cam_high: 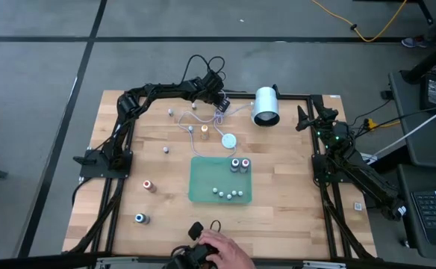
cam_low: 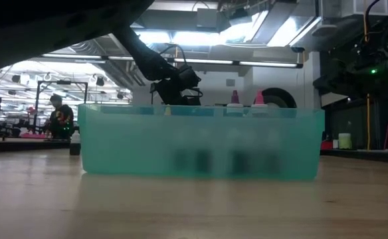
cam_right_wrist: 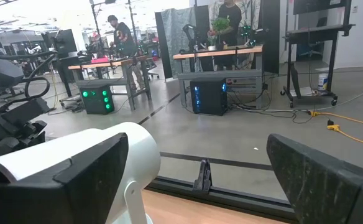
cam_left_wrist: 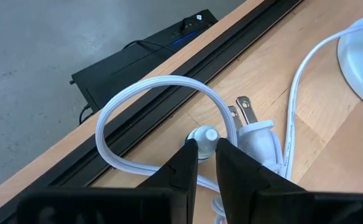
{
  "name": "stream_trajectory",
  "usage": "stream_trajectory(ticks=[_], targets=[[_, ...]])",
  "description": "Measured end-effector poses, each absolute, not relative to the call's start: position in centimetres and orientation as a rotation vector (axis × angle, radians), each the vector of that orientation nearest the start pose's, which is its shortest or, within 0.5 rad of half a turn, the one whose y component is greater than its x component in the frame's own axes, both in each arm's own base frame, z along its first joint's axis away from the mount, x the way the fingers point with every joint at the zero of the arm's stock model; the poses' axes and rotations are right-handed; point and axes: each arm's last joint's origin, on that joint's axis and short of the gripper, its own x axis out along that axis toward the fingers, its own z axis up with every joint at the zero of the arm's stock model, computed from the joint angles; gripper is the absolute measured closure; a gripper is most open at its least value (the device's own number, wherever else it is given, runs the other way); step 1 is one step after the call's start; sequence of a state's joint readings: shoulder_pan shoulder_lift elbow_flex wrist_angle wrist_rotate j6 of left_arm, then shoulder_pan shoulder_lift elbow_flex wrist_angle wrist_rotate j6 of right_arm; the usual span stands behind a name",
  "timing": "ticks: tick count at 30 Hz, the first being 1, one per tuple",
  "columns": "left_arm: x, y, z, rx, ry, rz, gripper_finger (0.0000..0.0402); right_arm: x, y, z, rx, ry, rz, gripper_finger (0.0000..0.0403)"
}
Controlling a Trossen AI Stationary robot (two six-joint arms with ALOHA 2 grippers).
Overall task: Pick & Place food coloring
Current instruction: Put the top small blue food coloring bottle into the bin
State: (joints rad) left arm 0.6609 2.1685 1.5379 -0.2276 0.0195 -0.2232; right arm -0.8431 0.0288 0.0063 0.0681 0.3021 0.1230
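My left gripper (cam_high: 219, 103) reaches to the table's far side and is shut on a tiny white-topped food coloring bottle (cam_left_wrist: 204, 135). The bottle sits inside a loop of white cable, next to a plug (cam_left_wrist: 256, 134). Other small bottles stand loose on the table: orange (cam_high: 204, 132), red (cam_high: 149, 185) and blue (cam_high: 140, 218). Two more (cam_high: 240, 164) stand in the green tray (cam_high: 203, 193), their tops (cam_low: 234, 99) showing over its rim in the low view. My right gripper (cam_right_wrist: 194, 180) waits open at the far right (cam_high: 307, 118). My left gripper pinches the bottle's white top (cam_left_wrist: 201, 133) between its two fingertips (cam_left_wrist: 188, 155). The fingers slant down at it from the table's left side. They hide the bottle's lower part, so I cannot tell whether it stands on the table.
A white disc (cam_high: 228, 140) on a thin cable lies just beyond the tray. A large white cylinder (cam_high: 266, 106) stands at the far edge, close to my right gripper. A person's hand (cam_high: 222, 250) rests at the near edge. Several tiny white pieces (cam_high: 228, 194) lie in the tray.
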Motion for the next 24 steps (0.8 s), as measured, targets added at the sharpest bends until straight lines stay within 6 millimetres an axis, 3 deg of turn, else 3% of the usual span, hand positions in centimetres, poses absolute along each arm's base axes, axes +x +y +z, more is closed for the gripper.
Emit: stream_trajectory(ticks=[10, 24], targets=[[36.5, 28.5, 15.5, -0.512, 0.763, 0.702, 0.0355, 5.9, -7.9, 17.0, 0.097, -0.117, -1.14, 0.0019], [35.8, 28.5, 17.0, -0.525, 0.761, 0.72, 0.0399, 5.9, -7.9, 17.0, 0.096, -0.117, -1.14, 0.0019]])
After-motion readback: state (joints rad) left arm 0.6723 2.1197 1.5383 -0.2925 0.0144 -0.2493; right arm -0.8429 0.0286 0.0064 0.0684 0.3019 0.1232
